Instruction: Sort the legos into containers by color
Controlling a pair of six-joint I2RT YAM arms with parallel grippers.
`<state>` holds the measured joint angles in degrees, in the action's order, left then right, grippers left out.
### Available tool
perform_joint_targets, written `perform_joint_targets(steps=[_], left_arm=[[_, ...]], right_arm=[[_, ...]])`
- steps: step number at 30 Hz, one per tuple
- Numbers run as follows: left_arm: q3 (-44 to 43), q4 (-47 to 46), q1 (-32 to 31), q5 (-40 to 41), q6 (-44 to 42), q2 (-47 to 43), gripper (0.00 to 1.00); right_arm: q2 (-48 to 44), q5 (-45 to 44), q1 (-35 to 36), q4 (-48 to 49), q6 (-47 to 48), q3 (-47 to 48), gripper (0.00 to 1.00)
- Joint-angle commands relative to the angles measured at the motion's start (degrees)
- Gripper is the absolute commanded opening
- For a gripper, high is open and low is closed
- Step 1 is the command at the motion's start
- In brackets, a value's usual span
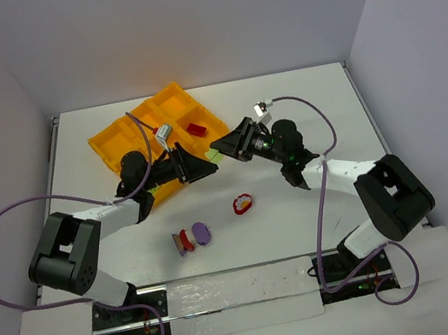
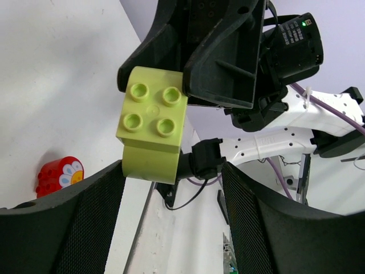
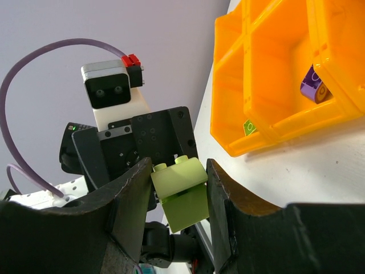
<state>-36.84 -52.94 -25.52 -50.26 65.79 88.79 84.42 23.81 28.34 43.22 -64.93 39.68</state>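
Yellow-green plastic was held at the middle of the scene. A yellow-green lego, seemingly two bricks stacked, was pinched between the fingers of the right gripper, which were closed onto its sides. It was held clear of the desk, just off the 4 o'clock corner of the orange tray.

The left gripper was set tip to tip with the right one, at the lego's 9 o'clock in the overhead view. From the left wrist its fingers were seen spread wide. Only the lower end of the lego was just inside their gap, and no contact could be made out.

The step in hand was judged to be a transfer, or a pulling apart, of this piece between the two arms before it is dropped into a cell. A red lego lay in the cell at about 12 o'clock of the fingers, and a purple lego in another.

For the next move, the left fingers would need to be advanced around the free end and closed before the right fingers were loosened. At 6 o'clock a red cluster and a red-and-purple cluster were seen unsorted on the desk.
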Motion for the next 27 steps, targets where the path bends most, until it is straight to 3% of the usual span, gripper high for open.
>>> perform_joint_targets(steps=[1,9,14,21,27], left_arm=[[-1.88,1.59,0.12,1.94,-4.37,-2.33,0.72],[-2.01,1.53,0.12,2.71,-4.08,-1.96,0.60],[-1.98,-0.45,0.12,2.62,-2.67,-1.00,0.64],[-2.27,-2.95,0.12,2.27,-1.20,0.59,0.63],[-2.10,-4.35,0.12,2.45,-0.20,0.99,0.50]], right_arm=[[-1.50,0.01,-0.30,2.53,-0.07,-0.17,0.00],[-1.37,0.53,-0.21,3.01,-0.46,0.05,0.00],[-1.02,1.29,-0.21,3.73,-1.01,0.22,0.00],[-0.49,1.93,-0.22,4.94,-1.78,0.13,0.00],[-0.01,2.42,-0.21,5.42,-2.17,0.31,0.00]])
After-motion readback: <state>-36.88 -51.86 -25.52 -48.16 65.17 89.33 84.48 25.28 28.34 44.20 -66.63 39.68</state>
